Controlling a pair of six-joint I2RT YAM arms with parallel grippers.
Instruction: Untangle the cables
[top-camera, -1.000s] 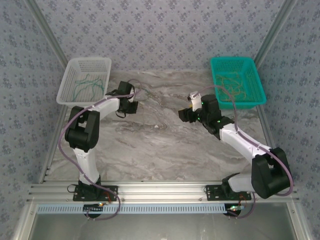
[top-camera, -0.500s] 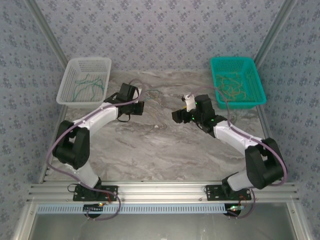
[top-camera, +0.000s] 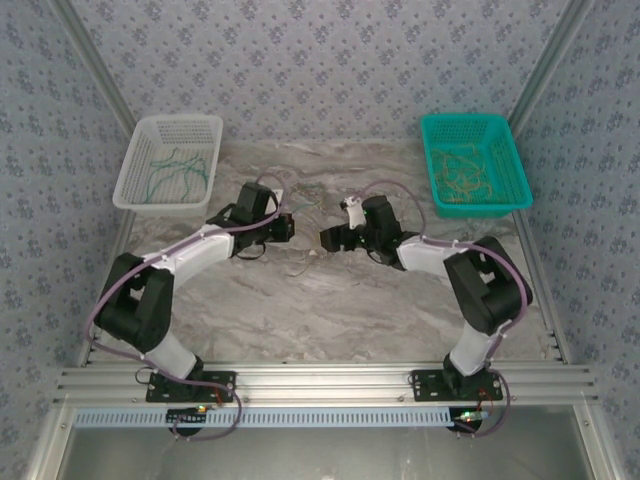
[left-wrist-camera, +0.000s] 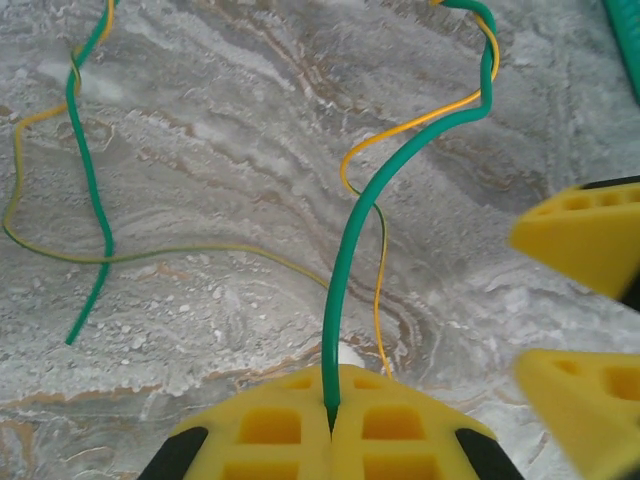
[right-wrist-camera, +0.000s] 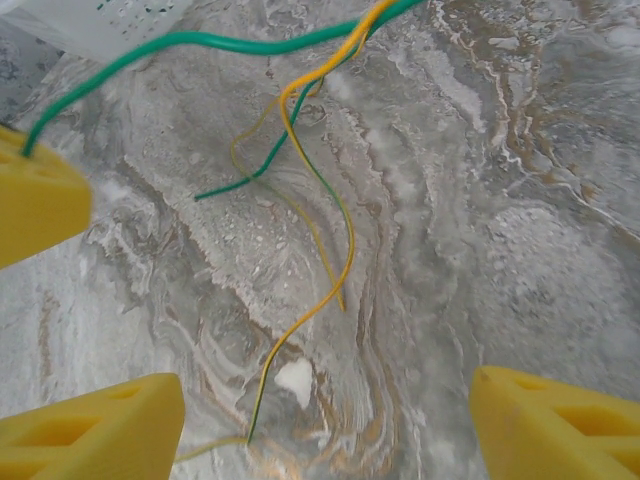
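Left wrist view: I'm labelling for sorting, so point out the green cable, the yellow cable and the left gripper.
green cable (left-wrist-camera: 338, 290), left wrist view, rising stretch above the fingers.
yellow cable (left-wrist-camera: 420, 122), left wrist view, its upper arc.
left gripper (left-wrist-camera: 332, 395), left wrist view, fingertip seam.

Closed left fingers (left-wrist-camera: 270, 425) pinch the green cable (left-wrist-camera: 344, 270) over marble table (left-wrist-camera: 200, 160).

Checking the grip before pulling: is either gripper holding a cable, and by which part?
The left gripper pinches the green cable, apparently near one end, between shut fingertips. The right gripper is open, holding nothing.
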